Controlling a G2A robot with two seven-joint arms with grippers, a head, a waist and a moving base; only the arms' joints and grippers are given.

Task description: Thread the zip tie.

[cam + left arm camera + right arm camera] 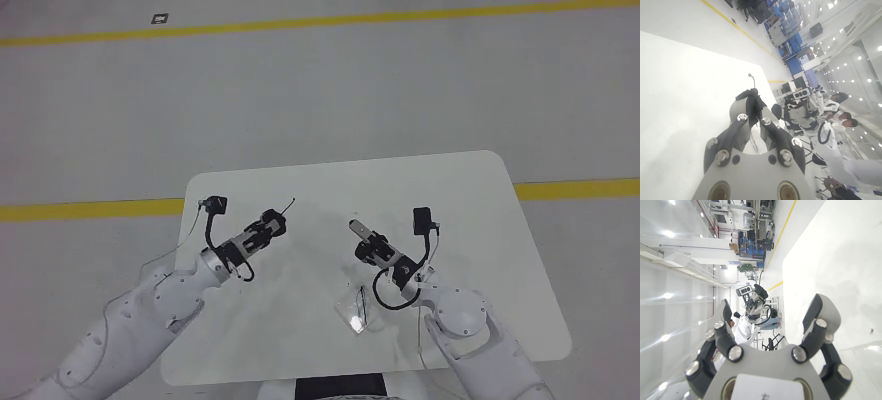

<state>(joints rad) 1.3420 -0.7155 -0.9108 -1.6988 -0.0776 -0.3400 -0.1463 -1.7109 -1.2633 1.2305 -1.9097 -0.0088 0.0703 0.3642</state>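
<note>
Pinching zip tie (754, 83) between pressed-together fingers, left gripper (751, 103) above white table (450, 190), right gripper (770, 300) fingers spread wide, nearby

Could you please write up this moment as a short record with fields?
left pincer: shut on the zip tie, over the table
zip tie: black, one thin end sticking out past the fingertips
right pincer: open, holding nothing, apart from the left pincer
clear packet: lying on the table near the right arm
threading: no closed loop visible
</note>
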